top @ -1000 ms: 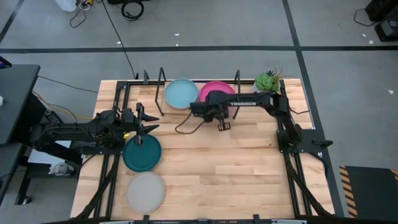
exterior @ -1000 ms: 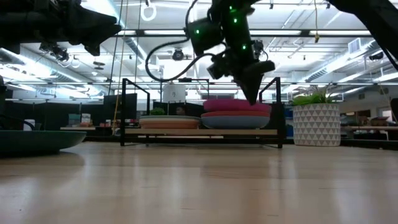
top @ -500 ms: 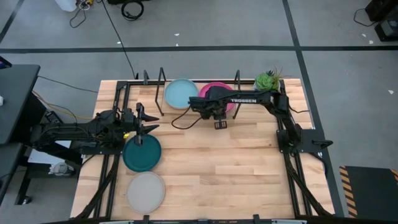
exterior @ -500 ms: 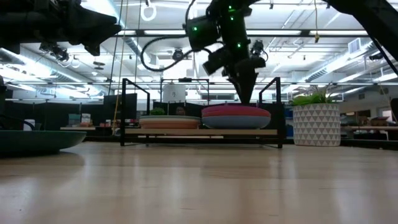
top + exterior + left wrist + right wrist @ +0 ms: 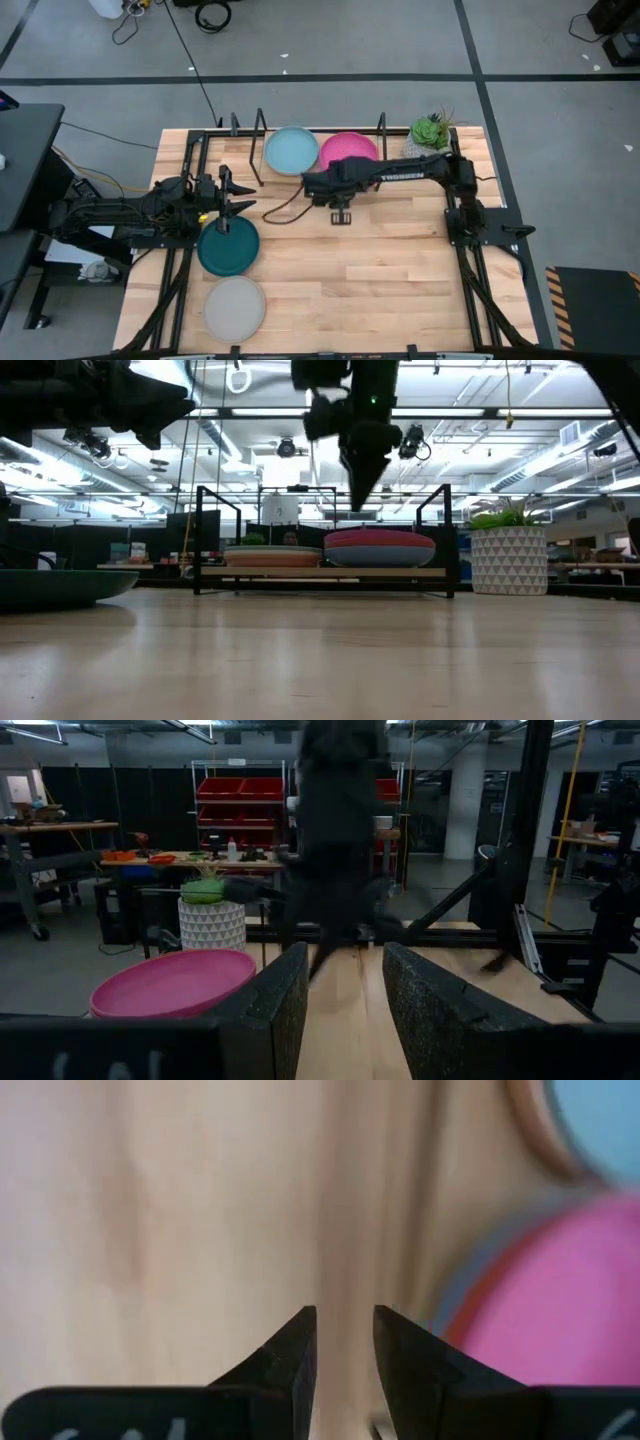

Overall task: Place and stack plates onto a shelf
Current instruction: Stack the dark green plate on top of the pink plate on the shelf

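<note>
Right hand (image 5: 340, 214) now off magenta plate (image 5: 349, 150), fingers slightly parted, blurred

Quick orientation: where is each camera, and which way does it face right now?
High: overhead, straight down; both arms, left gripper, right gripper.
Low: tabletop height, facing the shelf; right gripper hangs high.
Left wrist: level across the table, past its own fingers.
Right wrist: downward at the tabletop, between its own fingers.
Shared: all four show the magenta plate.
</note>
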